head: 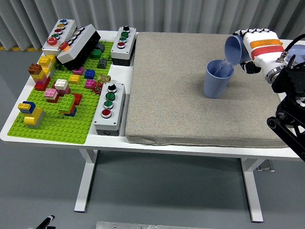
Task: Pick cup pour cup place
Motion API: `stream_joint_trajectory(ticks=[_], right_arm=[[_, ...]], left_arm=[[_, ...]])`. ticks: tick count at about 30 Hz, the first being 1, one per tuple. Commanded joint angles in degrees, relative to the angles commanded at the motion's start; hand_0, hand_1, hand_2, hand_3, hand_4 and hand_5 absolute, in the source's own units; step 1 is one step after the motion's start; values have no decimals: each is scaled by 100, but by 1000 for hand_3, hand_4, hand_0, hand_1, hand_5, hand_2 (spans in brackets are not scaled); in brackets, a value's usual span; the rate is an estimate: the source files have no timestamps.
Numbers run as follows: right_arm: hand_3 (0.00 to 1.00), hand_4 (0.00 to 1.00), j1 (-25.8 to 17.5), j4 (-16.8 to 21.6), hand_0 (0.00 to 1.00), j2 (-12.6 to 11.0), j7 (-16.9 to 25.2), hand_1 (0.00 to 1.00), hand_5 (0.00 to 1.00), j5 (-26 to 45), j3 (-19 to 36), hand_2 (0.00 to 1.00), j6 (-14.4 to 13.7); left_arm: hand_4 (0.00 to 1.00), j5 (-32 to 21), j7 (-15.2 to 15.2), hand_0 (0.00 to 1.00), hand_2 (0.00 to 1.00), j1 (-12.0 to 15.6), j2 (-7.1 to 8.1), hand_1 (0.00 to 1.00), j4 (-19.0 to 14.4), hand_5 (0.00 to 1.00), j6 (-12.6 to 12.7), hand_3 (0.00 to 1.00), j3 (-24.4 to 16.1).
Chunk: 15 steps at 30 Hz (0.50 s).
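Note:
A blue ribbed cup (218,80) stands upright on the grey mat (190,90), right of centre. A second blue cup (235,49) is tipped on its side just above and to the right of it, mouth facing down-left over the standing cup's rim. My right hand (252,45), in a white glove with an orange band, is shut on this tilted cup. The black right arm (288,95) comes in from the right edge. Only the tip of the left gripper is in sight, at the bottom edge, left of centre.
A green baseplate (62,112) with several coloured bricks fills the table's left side. Button boxes (109,108) (123,45) (59,35) stand beside and behind it. Another blue object (298,47) shows at the right edge behind my arm.

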Motion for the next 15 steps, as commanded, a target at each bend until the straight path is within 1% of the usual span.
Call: stream_joint_trajectory(ticks=[15], right_arm=[[632, 695, -21, -8, 791, 13, 5, 641, 10, 10, 2, 531, -4]], left_arm=[[647, -14, 1, 872, 900, 15, -6, 835, 0, 998, 6, 796, 3]])
